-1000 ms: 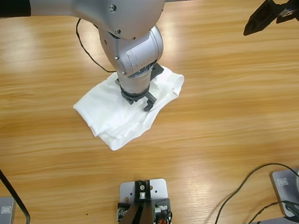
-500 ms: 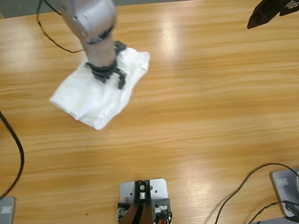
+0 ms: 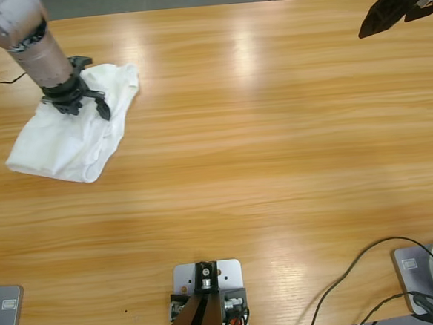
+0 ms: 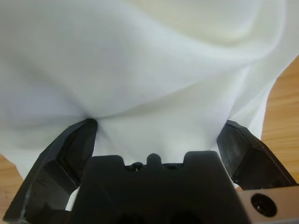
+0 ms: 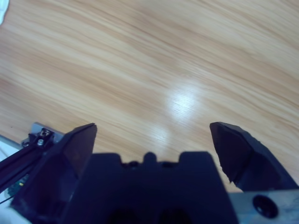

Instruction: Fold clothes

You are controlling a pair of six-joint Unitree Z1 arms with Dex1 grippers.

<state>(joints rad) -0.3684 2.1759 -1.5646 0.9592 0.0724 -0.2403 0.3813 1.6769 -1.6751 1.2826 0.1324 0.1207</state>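
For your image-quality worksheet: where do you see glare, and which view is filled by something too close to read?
High view: pale glare streaks on the table near the top. Right wrist view: a bright glare patch on the wood. Left wrist view: the T-shirt fills nearly the whole frame.

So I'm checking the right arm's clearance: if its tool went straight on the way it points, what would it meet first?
Probably the bare wooden table: the right tool, open, looks down on bare wood, nothing between. How far is unclear.

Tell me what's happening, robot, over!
Left pincer open, pressed down on the shirt at the table's far left. Right pincer open, up over bare wood. Shirt folded in a bundle. Nothing in the way.
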